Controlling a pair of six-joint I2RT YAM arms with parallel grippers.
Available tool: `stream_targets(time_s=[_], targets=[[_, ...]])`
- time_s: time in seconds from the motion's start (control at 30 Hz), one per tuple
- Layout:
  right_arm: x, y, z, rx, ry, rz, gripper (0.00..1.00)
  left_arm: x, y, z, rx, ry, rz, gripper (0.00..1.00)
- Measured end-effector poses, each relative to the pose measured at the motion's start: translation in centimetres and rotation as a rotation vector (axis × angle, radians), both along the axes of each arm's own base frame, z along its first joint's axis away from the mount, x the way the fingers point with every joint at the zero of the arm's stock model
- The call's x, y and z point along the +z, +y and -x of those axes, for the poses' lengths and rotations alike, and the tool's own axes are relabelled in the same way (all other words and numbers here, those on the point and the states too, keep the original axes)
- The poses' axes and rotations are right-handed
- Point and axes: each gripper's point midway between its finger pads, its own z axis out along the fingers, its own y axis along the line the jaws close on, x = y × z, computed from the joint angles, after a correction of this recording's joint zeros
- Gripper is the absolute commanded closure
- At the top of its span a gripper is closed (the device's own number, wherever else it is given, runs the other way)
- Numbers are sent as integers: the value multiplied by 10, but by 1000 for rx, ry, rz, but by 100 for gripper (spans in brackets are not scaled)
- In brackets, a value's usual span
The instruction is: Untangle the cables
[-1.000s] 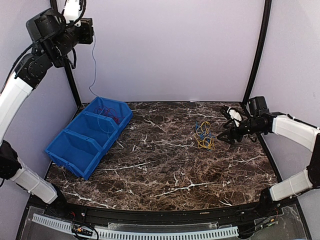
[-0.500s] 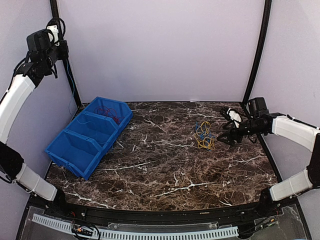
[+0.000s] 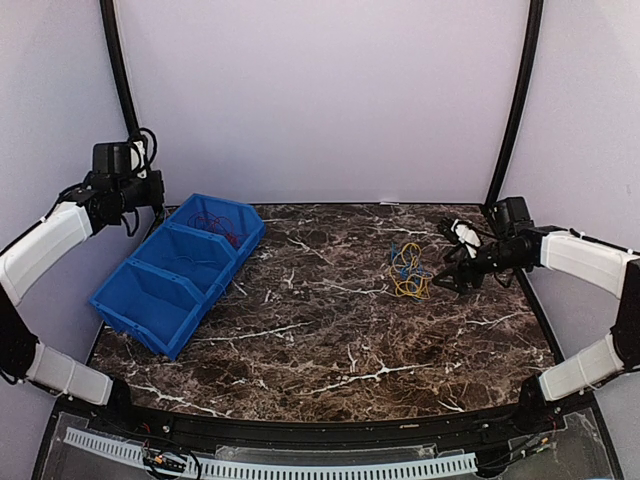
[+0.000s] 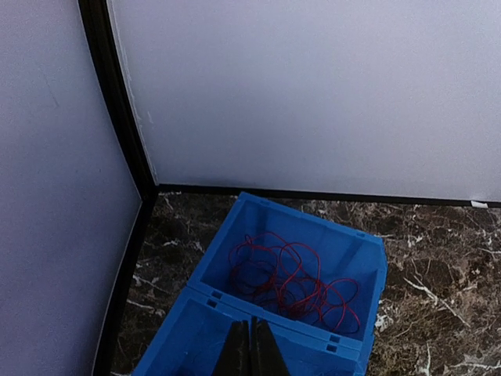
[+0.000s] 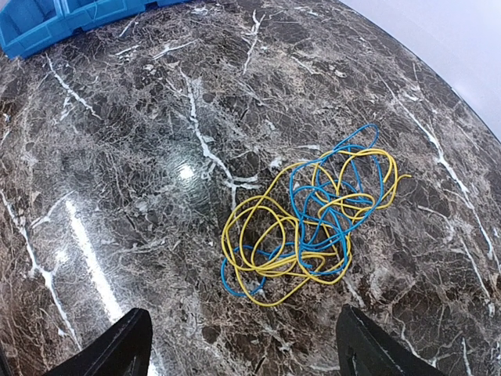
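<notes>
A yellow cable (image 5: pixel 266 235) and a blue cable (image 5: pixel 329 204) lie tangled in one small heap (image 3: pixel 408 268) on the marble table, right of centre. My right gripper (image 3: pixel 445 275) is open and empty, low over the table just right of the heap; in the right wrist view (image 5: pixel 243 368) its fingertips (image 5: pixel 117 352) stand wide apart on the near side of the heap. A red cable (image 4: pixel 293 278) lies coiled in the far compartment of the blue bin (image 3: pixel 212 222). My left gripper (image 4: pixel 250 352) is shut, with nothing visible between its fingers, above the bin's far end (image 3: pixel 155 195).
The blue bin (image 3: pixel 130 310) has three compartments and stands at the left of the table, angled towards the back. Black frame posts (image 3: pixel 120 70) rise at the back corners. The purple back wall (image 3: pixel 320 100) is close behind.
My left arm has come down from high by the left post to just above the bin. The thin wire hanging from it earlier no longer shows. The right gripper has barely moved.
</notes>
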Motion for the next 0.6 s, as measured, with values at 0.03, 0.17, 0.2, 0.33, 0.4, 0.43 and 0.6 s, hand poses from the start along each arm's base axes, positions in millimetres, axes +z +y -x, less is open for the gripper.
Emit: stream_targets(time_s=[0.03,0.17,0.2,0.33,0.4,0.43,0.6], targets=[[-1,0,0,1,3,0,17,-15,0,2,-1,30,4,100],[-4,0,0,4,12,2,17,-60,-2,6,1,136,25,100],[-4,0,0,4,13,2,17,-66,-3,5,4,152,34,100],[-4,0,1,7,13,3,17,-94,-3,1,26,230,62,100],[-4,0,1,7,12,3,17,-111,-3,0,41,281,75,99],[-4,0,1,7,12,3,17,-119,-3,1,47,305,81,93],[-4,0,1,7,13,3,17,-143,-4,7,58,394,100,52]])
